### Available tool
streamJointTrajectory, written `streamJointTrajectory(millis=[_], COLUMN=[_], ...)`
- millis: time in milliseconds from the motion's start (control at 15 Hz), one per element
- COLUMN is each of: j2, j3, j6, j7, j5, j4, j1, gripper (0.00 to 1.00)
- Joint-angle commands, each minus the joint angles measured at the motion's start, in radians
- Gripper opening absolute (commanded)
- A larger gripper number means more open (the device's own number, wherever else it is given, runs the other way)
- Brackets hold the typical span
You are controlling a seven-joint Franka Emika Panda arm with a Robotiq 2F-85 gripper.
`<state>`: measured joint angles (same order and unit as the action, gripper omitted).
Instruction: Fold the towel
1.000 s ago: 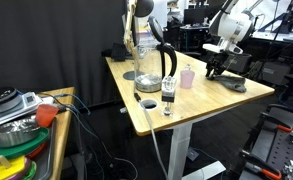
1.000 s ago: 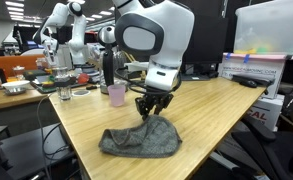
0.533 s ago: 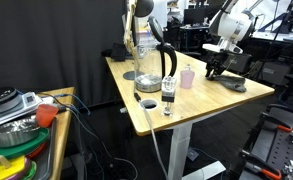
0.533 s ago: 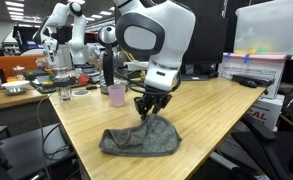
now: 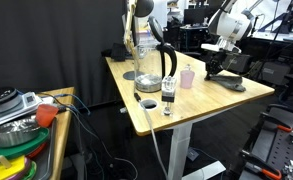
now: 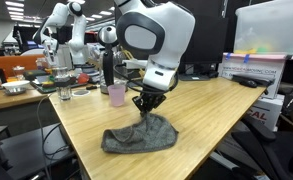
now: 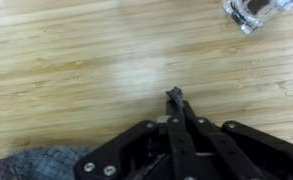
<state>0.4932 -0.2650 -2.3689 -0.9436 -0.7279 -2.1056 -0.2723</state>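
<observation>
A dark grey towel (image 6: 138, 135) lies crumpled on the wooden table (image 6: 216, 110) near its front edge. In an exterior view my gripper (image 6: 146, 104) stands over the towel's back edge and lifts a corner of it a little off the table. In the wrist view the jaws (image 7: 176, 97) are shut with a pinch of dark cloth sticking out at the tips, and more of the towel (image 7: 41, 163) shows at the lower left. In an exterior view the gripper (image 5: 217, 68) is at the far side of the table with the towel (image 5: 235, 84) beneath it.
A pink cup (image 6: 116, 95), a black kettle (image 5: 164, 62), a glass jar (image 5: 143, 50), a small bottle (image 5: 168, 98) and a round lid (image 5: 148, 103) stand on the table. A clear cup (image 7: 254, 12) shows in the wrist view. A plastic box (image 6: 256, 62) stands at the back.
The gripper has closed on the towel's corner and shifted slightly sideways, pulling it along; the towel has bunched and shifted a little.
</observation>
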Motion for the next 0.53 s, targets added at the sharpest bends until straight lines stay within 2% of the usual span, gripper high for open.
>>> streamJointTrajectory(millis=[0,467], j2=[-0.008,-0.071], j3=[0.027,0.007], j6=[0.08,0.235], j7=[0.047,0.116], j5=[-0.055,-0.173], j4=[0.02,0.024], j1=[-0.038,-0.061], gripper=[0.01,0.01])
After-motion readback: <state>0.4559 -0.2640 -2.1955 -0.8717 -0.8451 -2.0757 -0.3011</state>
